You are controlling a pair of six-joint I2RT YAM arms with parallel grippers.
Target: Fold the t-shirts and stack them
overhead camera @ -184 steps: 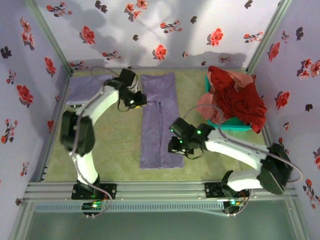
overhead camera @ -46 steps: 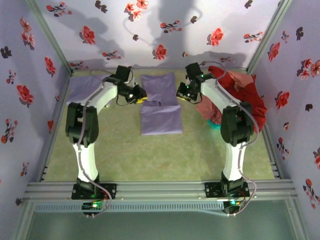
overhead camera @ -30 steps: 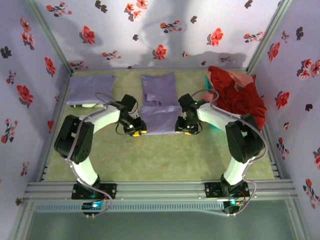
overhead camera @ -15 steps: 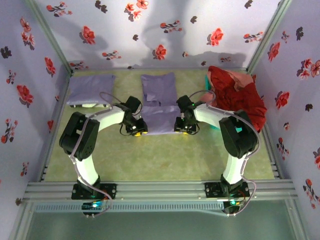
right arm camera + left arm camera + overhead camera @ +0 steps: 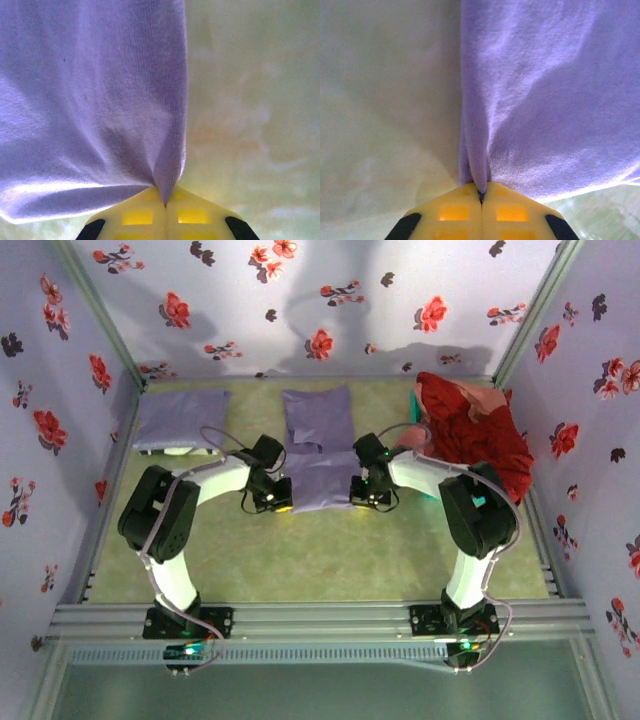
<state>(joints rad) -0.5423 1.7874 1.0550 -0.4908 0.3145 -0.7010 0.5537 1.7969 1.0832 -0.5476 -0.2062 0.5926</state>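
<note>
A partly folded lavender t-shirt [image 5: 320, 445] lies mid-table in the top view, its near half doubled back. My left gripper [image 5: 281, 502] is shut on the folded part's near left corner, and my right gripper [image 5: 362, 498] is shut on its near right corner. In the left wrist view the yellow fingers [image 5: 462, 210] pinch a ridge of the lavender t-shirt [image 5: 540, 100]. The right wrist view has the same lavender t-shirt [image 5: 90, 95] nipped between yellow fingers [image 5: 145, 214]. A folded lavender t-shirt [image 5: 181, 419] rests at the back left. Red and pink t-shirts [image 5: 470, 430] are heaped at the right.
The heap of red and pink shirts covers a teal basket [image 5: 478, 496] at the right. Flower-patterned walls close in the green table [image 5: 320, 560] on three sides. A metal rail [image 5: 320, 620] runs along the near edge by the arm bases.
Both grippers have shut on the near corners of the folded lavender shirt. The left one has shifted toward the front and the right one slightly toward the back, and the near edge has moved back with the fold.
</note>
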